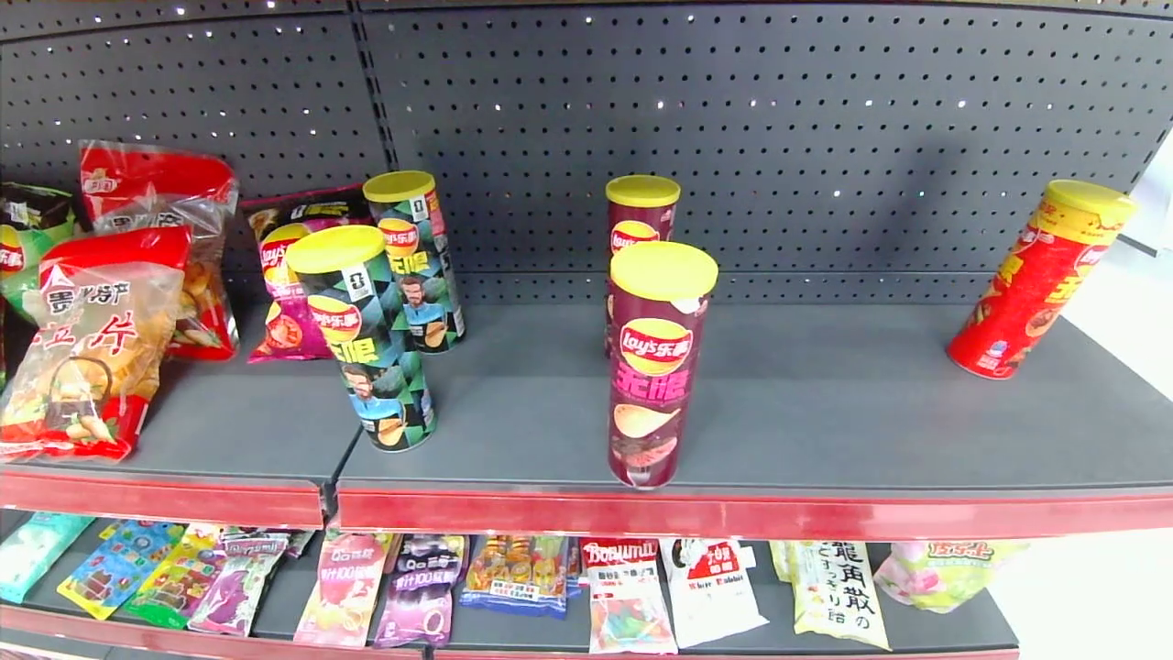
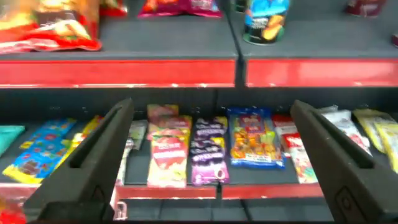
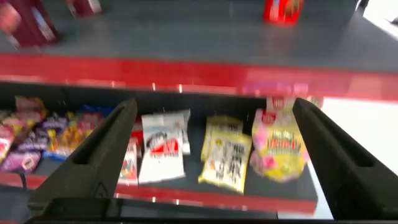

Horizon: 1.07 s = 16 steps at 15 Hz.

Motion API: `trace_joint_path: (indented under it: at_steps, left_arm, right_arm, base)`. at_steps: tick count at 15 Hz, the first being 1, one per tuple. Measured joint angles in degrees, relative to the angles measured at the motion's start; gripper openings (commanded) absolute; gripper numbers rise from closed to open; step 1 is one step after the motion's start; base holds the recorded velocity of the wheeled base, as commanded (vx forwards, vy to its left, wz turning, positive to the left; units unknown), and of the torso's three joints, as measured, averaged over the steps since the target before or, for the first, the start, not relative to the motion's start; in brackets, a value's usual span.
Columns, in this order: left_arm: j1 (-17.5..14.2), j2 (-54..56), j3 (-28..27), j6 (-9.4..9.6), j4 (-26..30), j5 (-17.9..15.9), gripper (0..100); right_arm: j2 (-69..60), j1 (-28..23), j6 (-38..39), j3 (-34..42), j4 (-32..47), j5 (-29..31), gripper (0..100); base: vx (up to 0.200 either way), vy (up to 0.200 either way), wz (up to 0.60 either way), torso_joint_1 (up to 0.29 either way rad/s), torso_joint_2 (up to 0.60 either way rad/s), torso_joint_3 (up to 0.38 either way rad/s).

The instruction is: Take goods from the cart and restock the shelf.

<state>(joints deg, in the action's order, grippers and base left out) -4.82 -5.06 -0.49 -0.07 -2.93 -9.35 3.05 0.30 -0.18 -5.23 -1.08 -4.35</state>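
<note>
Standing upright, lid up, long axis vertical, by the front edge of the shelf [image 1: 825,412]: maroon chip can [image 1: 658,367]. Hovering level before that edge, facing the snack packets [image 2: 210,149] below: left claw [image 2: 211,109] and right claw [image 3: 216,102], both gaping wide, gripping nothing.

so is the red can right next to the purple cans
No, the red can stands alone at the right end of the shelf, far from the front purple can and the rear purple can.
</note>
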Motion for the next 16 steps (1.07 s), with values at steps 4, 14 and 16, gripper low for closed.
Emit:
trace_joint_path:
  at_steps: [4, 14, 16]
  left_arm:
    - [-1.6, -0.2, 0.4, 0.02, 0.0, 1.1, 100]
    - [5.6, 1.2, 0.2, 0.43, 1.9, 4.2, 100]
    - [5.0, 3.3, 0.4, 0.54, 2.9, 7.5, 100]
  right_arm:
    - [14.8, 0.8, 0.0, -13.1, -1.9, -5.3, 100]
    - [32.2, 1.2, -2.9, -17.3, -6.2, -6.8, 100]
    - [33.8, 1.0, -3.6, -16.9, -6.2, -6.7, 100]
  base:
    - [0.0, 0.0, 0.0, 0.0, 0.0, 0.0]
    - [0.0, 0.0, 0.0, 0.0, 0.0, 0.0]
    - [0.0, 0.0, 0.0, 0.0, 0.0, 0.0]
